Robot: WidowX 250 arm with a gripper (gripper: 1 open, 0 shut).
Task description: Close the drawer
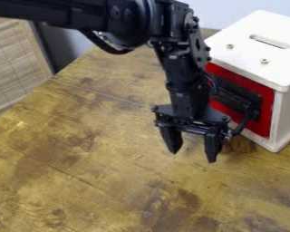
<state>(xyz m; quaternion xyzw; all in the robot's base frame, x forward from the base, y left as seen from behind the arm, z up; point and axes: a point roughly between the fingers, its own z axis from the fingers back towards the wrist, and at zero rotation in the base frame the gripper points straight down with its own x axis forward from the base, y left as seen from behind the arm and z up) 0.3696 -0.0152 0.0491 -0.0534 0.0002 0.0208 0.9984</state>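
The drawer (pixel 242 101) has a red front with a black panel and a black loop handle (pixel 245 122). It sits in a small white box (pixel 266 54) at the right of the wooden table. It looks nearly flush with the box front. My black gripper (pixel 191 145) hangs open and empty just left of the drawer front, fingertips close above the table. Its right finger (pixel 212 145) is near the handle, and I cannot tell whether it touches it.
The white box has a slotted top (pixel 274 42). A woven panel (pixel 14 63) stands at the far left beyond the table edge. The worn wooden tabletop (pixel 87 154) spreads to the left and front of the gripper.
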